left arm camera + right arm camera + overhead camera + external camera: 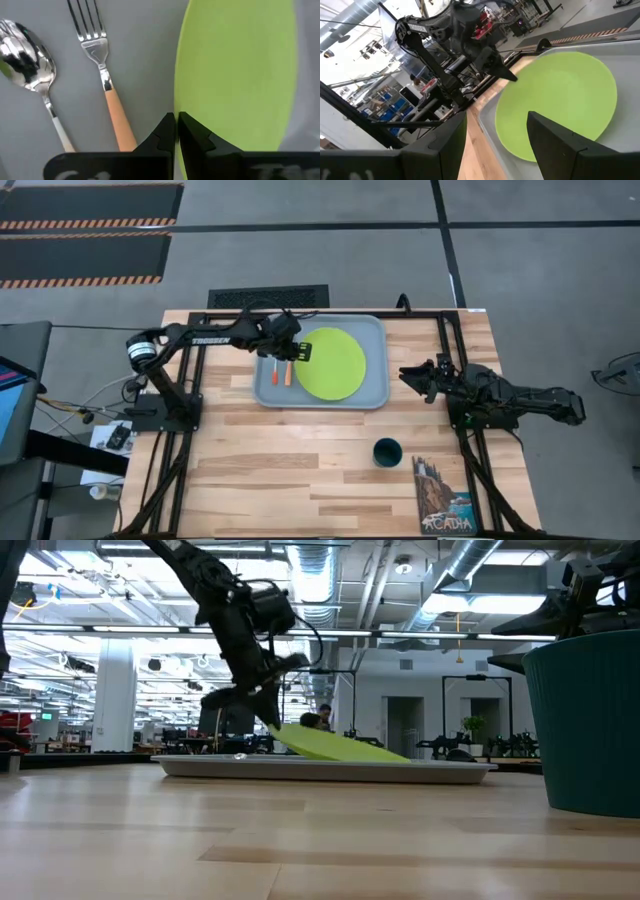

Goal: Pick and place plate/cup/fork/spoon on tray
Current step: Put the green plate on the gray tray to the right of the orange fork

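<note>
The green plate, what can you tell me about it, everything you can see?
The plate is round, flat, plain lime green with a smooth matte surface like plastic. It sits in the pale blue-grey tray, filling its right part, but not flat: the low view shows it tilted, its left edge raised and its right edge down on the tray. The left gripper is shut on that raised edge. A fork and a spoon lie beside it, apart.

Wooden table (300,470); tray (375,395), cup (387,451), book (443,497)

The book (443,498) reads "ACADIA"; the left arm (212,334) reads "TROSSEN".
</note>
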Action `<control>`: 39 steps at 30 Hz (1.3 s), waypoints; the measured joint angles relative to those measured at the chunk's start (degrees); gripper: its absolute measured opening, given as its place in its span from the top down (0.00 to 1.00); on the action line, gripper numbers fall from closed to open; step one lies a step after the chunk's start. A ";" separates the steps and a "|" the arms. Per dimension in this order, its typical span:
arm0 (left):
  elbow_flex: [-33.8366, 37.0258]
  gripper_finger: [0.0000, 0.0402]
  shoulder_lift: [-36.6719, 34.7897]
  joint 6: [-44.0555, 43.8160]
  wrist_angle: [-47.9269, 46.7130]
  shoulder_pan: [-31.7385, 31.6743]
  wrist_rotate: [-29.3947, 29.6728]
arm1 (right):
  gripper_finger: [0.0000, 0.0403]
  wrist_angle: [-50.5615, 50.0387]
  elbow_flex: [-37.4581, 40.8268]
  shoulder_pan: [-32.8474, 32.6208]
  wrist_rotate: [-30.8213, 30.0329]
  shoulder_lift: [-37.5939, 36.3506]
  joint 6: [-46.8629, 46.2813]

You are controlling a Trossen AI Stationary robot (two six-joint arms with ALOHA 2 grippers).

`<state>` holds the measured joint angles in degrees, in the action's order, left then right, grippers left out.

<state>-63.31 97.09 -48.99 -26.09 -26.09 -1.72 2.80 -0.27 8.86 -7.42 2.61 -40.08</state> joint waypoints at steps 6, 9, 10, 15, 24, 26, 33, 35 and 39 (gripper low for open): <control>0.02 1.00 2.90 0.07 0.91 -0.08 0.91 | 0.42 0.03 0.00 0.00 0.02 0.00 0.00; 0.00 1.00 3.26 0.22 1.85 -0.09 1.38 | 0.42 0.03 -0.02 0.00 0.02 0.00 -0.01; 0.00 1.00 3.26 0.20 2.11 -0.10 1.57 | 0.42 0.03 0.00 0.00 0.04 0.00 0.00; 0.00 1.00 3.26 0.33 3.81 -0.12 1.97 | 0.42 0.05 0.00 0.00 0.04 0.00 0.01; 0.00 1.00 3.26 0.74 3.05 -0.12 2.02 | 0.42 0.07 0.00 0.00 0.04 0.00 0.01; 0.00 1.00 3.25 0.74 2.45 -0.12 2.09 | 0.42 0.07 -0.02 0.00 0.02 0.00 0.01; 0.02 0.99 3.24 3.10 2.59 -0.12 3.29 | 0.42 0.09 -0.01 0.00 0.04 0.00 -0.01; 0.02 0.96 3.24 4.21 2.72 -0.06 3.85 | 0.42 0.09 -0.02 0.01 0.04 0.00 -0.01; 0.07 0.83 3.24 5.25 2.70 -0.04 4.17 | 0.42 0.09 0.00 0.00 0.04 0.00 -0.01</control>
<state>-63.24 100.33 -43.75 -23.40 -26.13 2.44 2.90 -0.27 8.86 -7.38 2.61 -40.10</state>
